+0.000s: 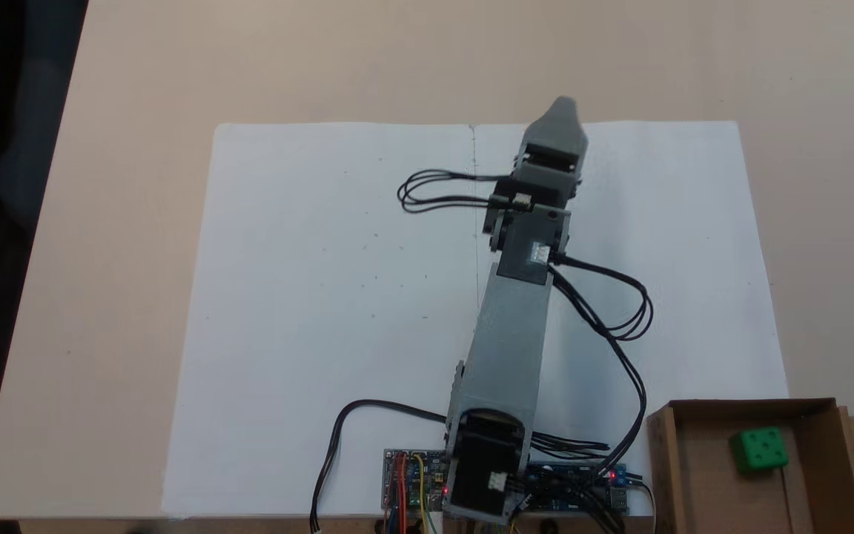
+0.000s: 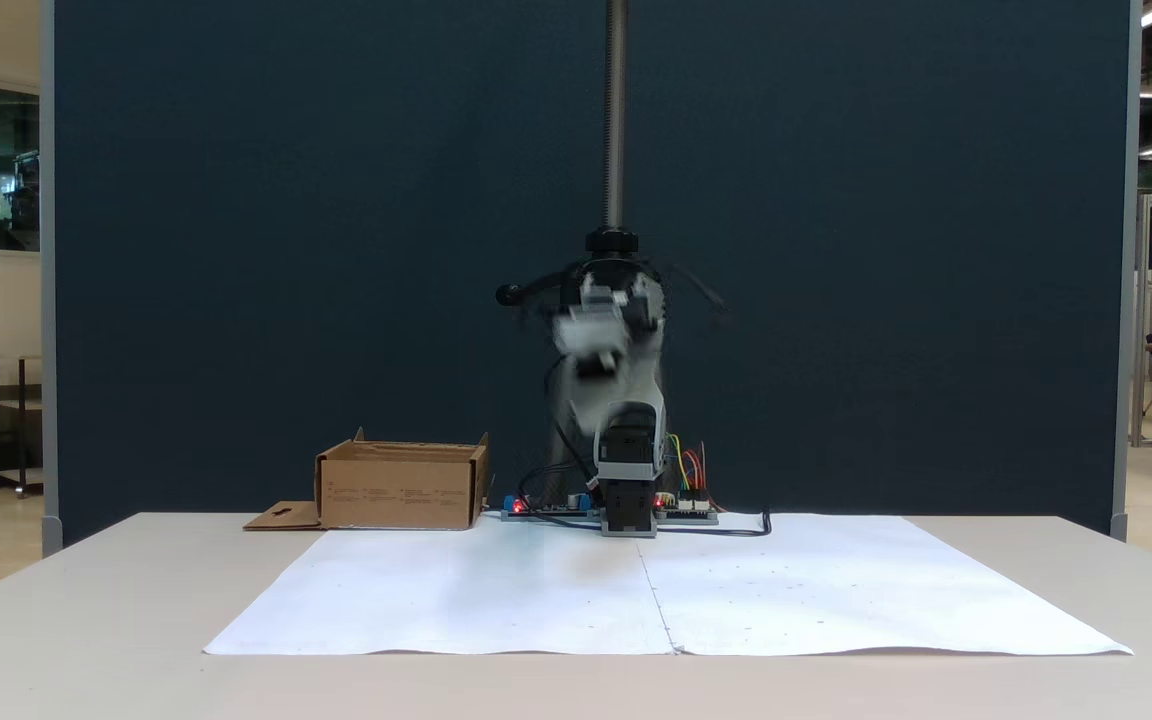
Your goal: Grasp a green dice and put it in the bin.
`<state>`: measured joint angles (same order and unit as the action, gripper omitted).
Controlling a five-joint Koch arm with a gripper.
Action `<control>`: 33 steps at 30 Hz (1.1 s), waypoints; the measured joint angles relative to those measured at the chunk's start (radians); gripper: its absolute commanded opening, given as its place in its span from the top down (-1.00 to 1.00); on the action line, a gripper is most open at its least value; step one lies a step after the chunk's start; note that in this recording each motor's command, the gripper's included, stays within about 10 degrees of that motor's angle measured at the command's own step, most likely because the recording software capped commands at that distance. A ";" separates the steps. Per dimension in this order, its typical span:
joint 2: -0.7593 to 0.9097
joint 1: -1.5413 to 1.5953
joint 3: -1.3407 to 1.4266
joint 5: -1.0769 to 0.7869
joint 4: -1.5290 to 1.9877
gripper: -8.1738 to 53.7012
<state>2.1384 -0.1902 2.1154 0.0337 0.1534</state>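
The green dice (image 1: 758, 449) lies inside the bin (image 1: 666, 475), which sits at the table's near right corner in a fixed view looking down, well apart from the gripper (image 1: 562, 111). The arm (image 1: 508, 348) reaches out above the white paper (image 1: 323, 297), its gripper raised. Whether the jaws are spread, I cannot tell.
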 measured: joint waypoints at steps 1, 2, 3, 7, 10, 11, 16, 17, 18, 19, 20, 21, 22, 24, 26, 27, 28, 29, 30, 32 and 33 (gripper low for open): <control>0.025 0.029 0.060 0.000 -0.025 -0.68; 0.052 0.058 0.117 0.000 -0.054 -0.68; 0.075 0.080 0.170 0.000 -0.083 -0.68; 0.103 0.135 0.380 0.002 -0.207 -0.67; 0.107 0.153 0.500 0.000 -0.305 -0.67; 0.107 0.173 0.540 0.000 -0.336 -0.67; 0.107 0.190 0.701 -0.002 -0.497 -0.66; 0.107 0.189 0.726 -0.002 -0.526 -0.66; 0.107 0.190 0.752 -0.002 -0.561 -0.66; 0.107 0.190 0.781 -0.002 -0.595 -0.66; 0.107 0.190 0.805 -0.002 -0.621 -0.66; 0.107 0.190 0.818 -0.002 -0.652 -0.66; 0.107 0.190 0.824 -0.002 -0.680 -0.66; 0.107 0.190 0.842 -0.003 -0.747 -0.66; 0.107 0.190 0.857 -0.003 -0.810 -0.66; 0.107 0.190 0.859 -0.003 -0.845 -0.66; 0.107 0.190 0.874 -0.003 -0.884 -0.66; 0.107 0.190 0.904 -0.003 -0.919 -0.66; 0.107 0.190 0.914 -0.003 -0.946 -0.66; 0.107 0.190 0.920 -0.003 -1.005 -0.66; 0.107 0.190 0.930 -0.003 -1.031 -0.66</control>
<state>2.2457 0.0000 3.0450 0.0307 -0.8774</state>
